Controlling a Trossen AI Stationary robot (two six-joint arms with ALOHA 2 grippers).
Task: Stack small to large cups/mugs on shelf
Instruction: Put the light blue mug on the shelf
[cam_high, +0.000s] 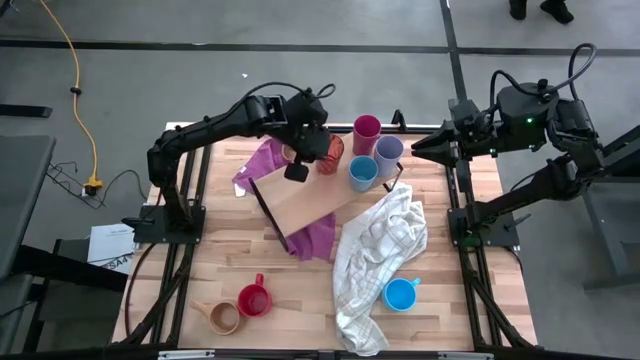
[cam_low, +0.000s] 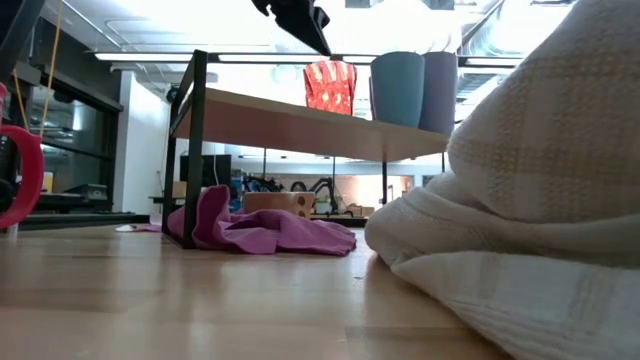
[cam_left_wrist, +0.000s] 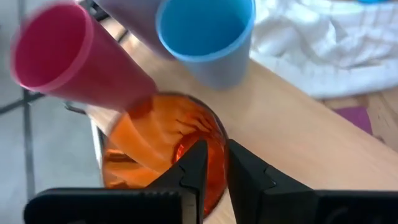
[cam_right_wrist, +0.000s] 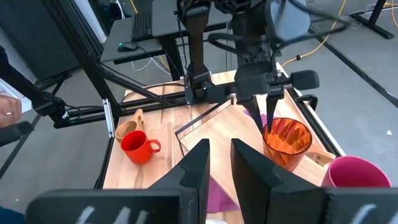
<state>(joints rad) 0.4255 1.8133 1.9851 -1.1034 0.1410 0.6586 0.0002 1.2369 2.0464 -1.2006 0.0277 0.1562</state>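
A translucent orange cup (cam_high: 333, 150) stands upright on the far left part of the light-wood shelf (cam_high: 310, 200); it also shows in the low view (cam_low: 330, 87). My left gripper (cam_left_wrist: 216, 155) is over it, part open at its rim. A magenta cup (cam_high: 366, 130), a lavender cup (cam_high: 389, 152) and a blue cup (cam_high: 362, 173) stand close by on the shelf's far end. A red mug (cam_high: 253, 299) and a tan mug (cam_high: 224, 317) stand at the table's near left, and a blue mug (cam_high: 400, 294) at the near right. My right gripper (cam_high: 418, 148) hovers part open and empty at the far right. My left gripper straddles the orange cup's rim (cam_left_wrist: 219, 127) on the side toward the table's left, one finger (cam_left_wrist: 198, 163) inside the cup and one outside. The fingers point down from above. In the low view only their tips reach the rim. The cup stands upright, its base on the shelf.
A white checked towel (cam_high: 380, 250) lies bunched from the shelf's right end to the table's near edge. A purple cloth (cam_high: 265, 160) lies under and beside the shelf. The three other cups crowd the orange cup's right side.
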